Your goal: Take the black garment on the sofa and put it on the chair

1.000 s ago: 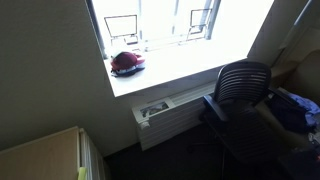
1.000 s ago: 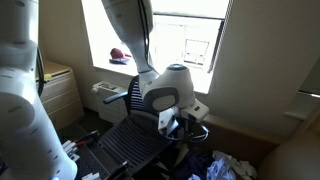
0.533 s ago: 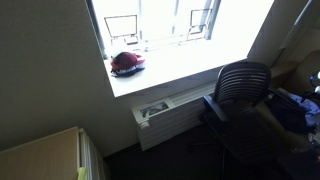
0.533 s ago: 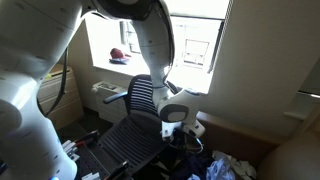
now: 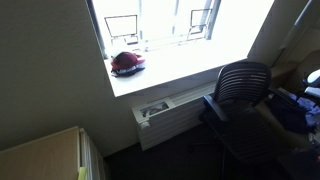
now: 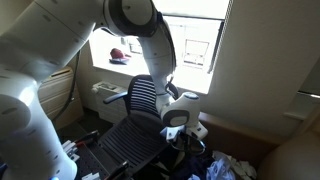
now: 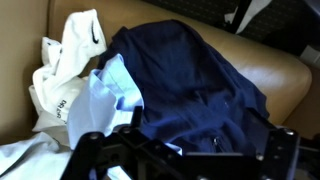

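Note:
The dark navy-black garment (image 7: 190, 80) lies crumpled on the tan sofa (image 7: 285, 75) in the wrist view. My gripper (image 7: 185, 150) hangs just above it, with its two fingers spread wide on either side of the cloth and nothing between them. In an exterior view the arm bends down beside the chair and the gripper (image 6: 182, 133) points at the clothes pile (image 6: 222, 165). The black mesh office chair shows in both exterior views (image 5: 240, 88) (image 6: 135, 125) with an empty seat.
White garments (image 7: 70, 60) and a light blue one (image 7: 112, 88) lie left of the dark garment on the sofa. A red object (image 5: 126, 63) sits on the window sill. A radiator (image 5: 165, 115) runs under the window, and a wooden cabinet (image 5: 40, 155) stands nearby.
The arm has moved almost straight down beside the chair, bringing the gripper lower toward the clothes pile. The chair and the clothes have not moved.

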You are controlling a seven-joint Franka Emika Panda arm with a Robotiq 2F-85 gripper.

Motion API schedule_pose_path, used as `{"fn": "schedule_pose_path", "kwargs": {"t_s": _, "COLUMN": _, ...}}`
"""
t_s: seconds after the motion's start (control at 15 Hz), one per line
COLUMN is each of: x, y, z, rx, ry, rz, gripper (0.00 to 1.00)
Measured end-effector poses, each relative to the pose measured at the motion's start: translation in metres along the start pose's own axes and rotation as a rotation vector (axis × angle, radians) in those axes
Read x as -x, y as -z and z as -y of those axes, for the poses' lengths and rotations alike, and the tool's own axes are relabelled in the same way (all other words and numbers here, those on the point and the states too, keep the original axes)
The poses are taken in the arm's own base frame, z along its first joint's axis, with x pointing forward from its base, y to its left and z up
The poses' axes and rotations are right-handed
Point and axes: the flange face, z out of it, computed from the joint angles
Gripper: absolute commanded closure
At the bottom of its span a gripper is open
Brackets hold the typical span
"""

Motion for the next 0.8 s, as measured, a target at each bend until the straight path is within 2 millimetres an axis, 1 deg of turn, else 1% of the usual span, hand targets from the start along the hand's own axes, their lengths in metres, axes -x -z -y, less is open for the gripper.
{"fn": "schedule_pose_path", "kwargs": {"t_s": 0.27, "x": -0.022, "y": -0.053, "z": 0.007, "rx": -0.054, "ry": -0.187, "rz": -0.111, "gripper": 0.00}}
{"fn": "schedule_pose_path", "kwargs": {"t_s": 0.47, "x": -0.036, "y": -0.084, "z": 0.013, "rx": -0.063, "ry": -0.307, "rz": -0.170, "gripper": 0.00}}
{"fn": "schedule_pose_path", "kwargs": {"t_s": 0.53, "x": -0.039, "y": -0.090, "z": 0.014, "rx": -0.060, "ry": -0.319, "rz": -0.180, "gripper": 0.00}}
{"fn": "schedule_pose_path", "kwargs": {"t_s": 0.67, "x": -0.040, "y": -0.094, "z": 0.018, "rx": -0.062, "ry": -0.327, "rz": -0.189, "gripper": 0.00}}
{"fn": "schedule_pose_path", "kwargs": {"t_s": 0.8, "x": -0.037, "y": -0.100, "z": 0.015, "rx": -0.035, "ry": -0.323, "rz": -0.137, "gripper": 0.00}}
